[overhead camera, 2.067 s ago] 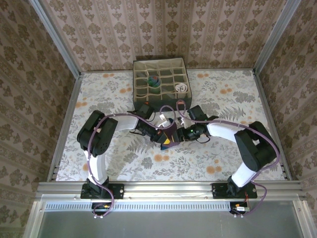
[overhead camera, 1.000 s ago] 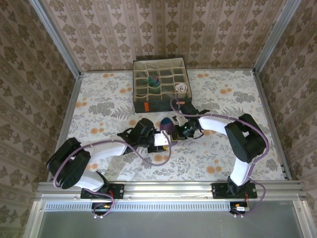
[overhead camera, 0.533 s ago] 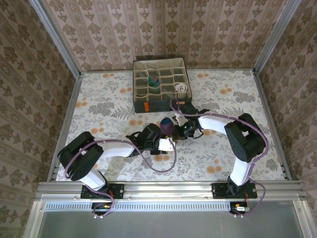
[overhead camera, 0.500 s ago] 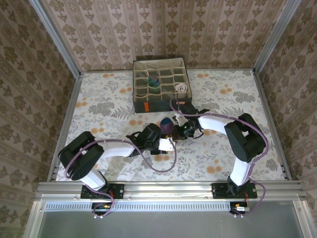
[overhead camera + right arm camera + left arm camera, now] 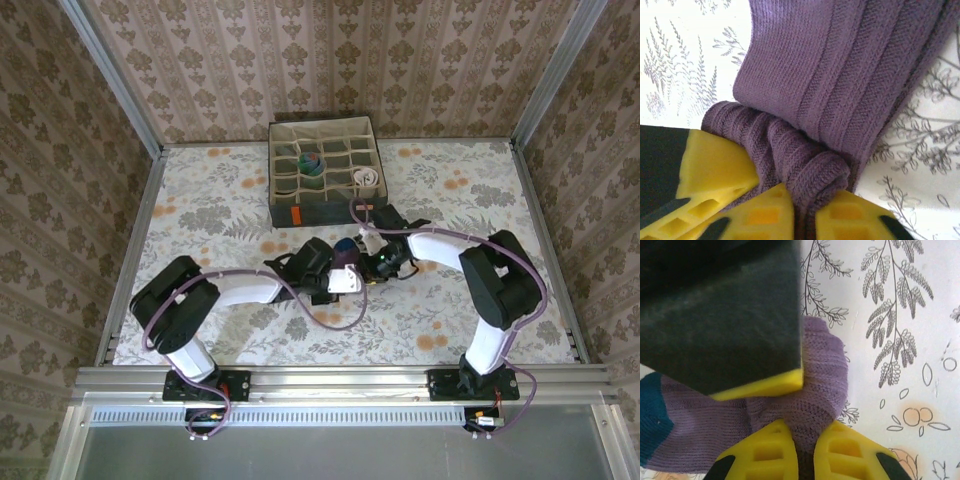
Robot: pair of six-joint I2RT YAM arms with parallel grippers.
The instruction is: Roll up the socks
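The purple sock (image 5: 346, 250) lies bunched near the middle of the table (image 5: 210, 210), on the near side of the grey compartment box (image 5: 285, 208); its blue toe (image 5: 652, 415) shows at one end; the left gripper (image 5: 802, 447), reaching from the left, is pinched tight on a fold; the right gripper (image 5: 807, 212), from the right, has its fingertips nearly together on the rolled edge.

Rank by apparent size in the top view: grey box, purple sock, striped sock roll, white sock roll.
1. grey box.
2. striped sock roll, white sock roll, purple sock: these look alike, and the purple one is partly covered, so unranked.
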